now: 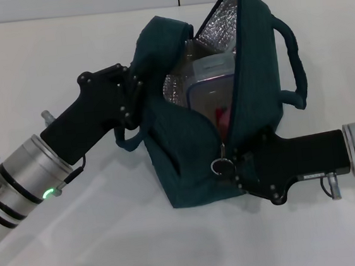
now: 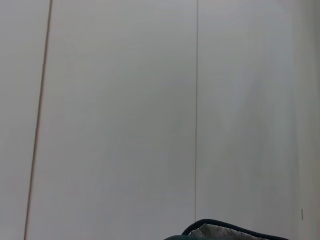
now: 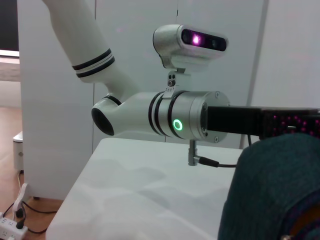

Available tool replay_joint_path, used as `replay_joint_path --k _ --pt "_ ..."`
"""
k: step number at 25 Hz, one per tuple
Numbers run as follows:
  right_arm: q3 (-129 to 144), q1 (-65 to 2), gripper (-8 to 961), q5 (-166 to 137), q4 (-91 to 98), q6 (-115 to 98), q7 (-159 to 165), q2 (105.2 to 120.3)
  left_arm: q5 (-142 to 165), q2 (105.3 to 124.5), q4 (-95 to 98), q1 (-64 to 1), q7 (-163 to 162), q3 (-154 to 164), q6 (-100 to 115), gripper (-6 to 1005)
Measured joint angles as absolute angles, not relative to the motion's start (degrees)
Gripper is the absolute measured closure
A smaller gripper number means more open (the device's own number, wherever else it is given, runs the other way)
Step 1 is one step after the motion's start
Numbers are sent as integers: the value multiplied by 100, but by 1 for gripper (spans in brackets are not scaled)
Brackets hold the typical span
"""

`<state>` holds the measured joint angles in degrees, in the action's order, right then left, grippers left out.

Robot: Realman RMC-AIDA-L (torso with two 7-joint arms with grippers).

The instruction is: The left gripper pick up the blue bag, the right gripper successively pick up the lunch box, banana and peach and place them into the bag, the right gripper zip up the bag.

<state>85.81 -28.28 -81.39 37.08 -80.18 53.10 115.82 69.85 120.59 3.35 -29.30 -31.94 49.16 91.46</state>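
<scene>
Your right gripper (image 1: 232, 165) sits at the zipper pull (image 1: 221, 164); I cannot tell its grip. The open seam of the bag (image 1: 187, 164) runs away from it. The left gripper (image 1: 139, 86) is closed on the bag's side.

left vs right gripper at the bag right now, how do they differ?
The left gripper is at the blue bag's upper rim on the robot's left, holding that side up; the right gripper is low at the front, by the zip pull ring. The left arm comes in diagonally, the right level. Both are black and touch the bag.
</scene>
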Motion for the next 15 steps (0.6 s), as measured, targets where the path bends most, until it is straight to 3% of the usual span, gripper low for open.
replay_joint_path --k 9,15 --pt "8568 -2808 845 -8083 3698 -8051 5304 11583 6977 12058 334 -2928 -3200 4917 9157 935" --pt "8568 -2784 915 -8007 3698 -7998 5287 11584 6974 12063 334 -2930 -3187 4896 9144 892"
